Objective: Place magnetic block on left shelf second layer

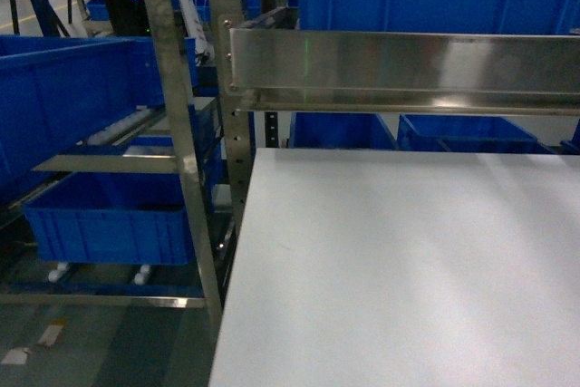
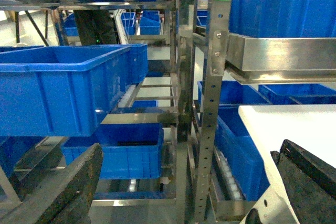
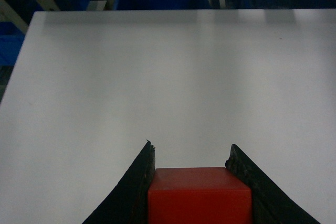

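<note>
While my right gripper (image 3: 199,182) hangs above the white tabletop (image 3: 168,77), its two black fingers (image 3: 134,187) press against either side of the magnetic block (image 3: 199,195), so I hold the red cube clamped between them. My left gripper (image 2: 184,182) is spread wide with nothing between its fingers, facing the steel rack. On the left shelf second layer (image 1: 118,162) sits a large blue crate (image 1: 63,101), and a smaller blue crate (image 1: 113,215) rests on the tier below. A steel rail (image 1: 408,70) crosses above the table's far edge.
</note>
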You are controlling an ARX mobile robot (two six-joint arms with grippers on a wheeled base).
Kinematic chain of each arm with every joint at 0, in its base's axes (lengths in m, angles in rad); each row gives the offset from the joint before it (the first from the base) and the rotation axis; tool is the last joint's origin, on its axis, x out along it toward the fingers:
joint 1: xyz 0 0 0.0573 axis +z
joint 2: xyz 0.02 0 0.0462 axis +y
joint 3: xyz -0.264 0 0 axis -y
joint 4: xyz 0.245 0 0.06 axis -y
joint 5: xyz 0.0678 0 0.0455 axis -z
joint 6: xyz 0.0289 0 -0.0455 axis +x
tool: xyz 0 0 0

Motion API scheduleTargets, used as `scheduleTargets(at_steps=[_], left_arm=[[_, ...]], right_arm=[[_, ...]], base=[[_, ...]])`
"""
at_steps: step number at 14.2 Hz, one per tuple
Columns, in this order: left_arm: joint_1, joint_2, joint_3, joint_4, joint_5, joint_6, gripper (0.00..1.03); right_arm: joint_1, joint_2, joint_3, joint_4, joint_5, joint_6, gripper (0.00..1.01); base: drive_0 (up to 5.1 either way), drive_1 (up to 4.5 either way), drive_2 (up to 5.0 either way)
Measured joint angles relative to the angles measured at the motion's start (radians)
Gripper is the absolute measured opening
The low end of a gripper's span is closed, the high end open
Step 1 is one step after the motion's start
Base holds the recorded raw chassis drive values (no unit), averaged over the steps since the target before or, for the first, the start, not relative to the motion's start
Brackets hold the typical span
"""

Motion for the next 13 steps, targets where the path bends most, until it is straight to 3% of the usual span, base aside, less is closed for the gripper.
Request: scheduleTargets(at_steps=[13], left_arm=[[0.0, 0.0, 0.0, 0.0, 0.0, 0.0, 0.98]], right_arm=[[0.0, 0.0, 0.0, -0.001, 0.001, 0.0, 0.33]], base=[[-5.0, 2.49, 2.5]])
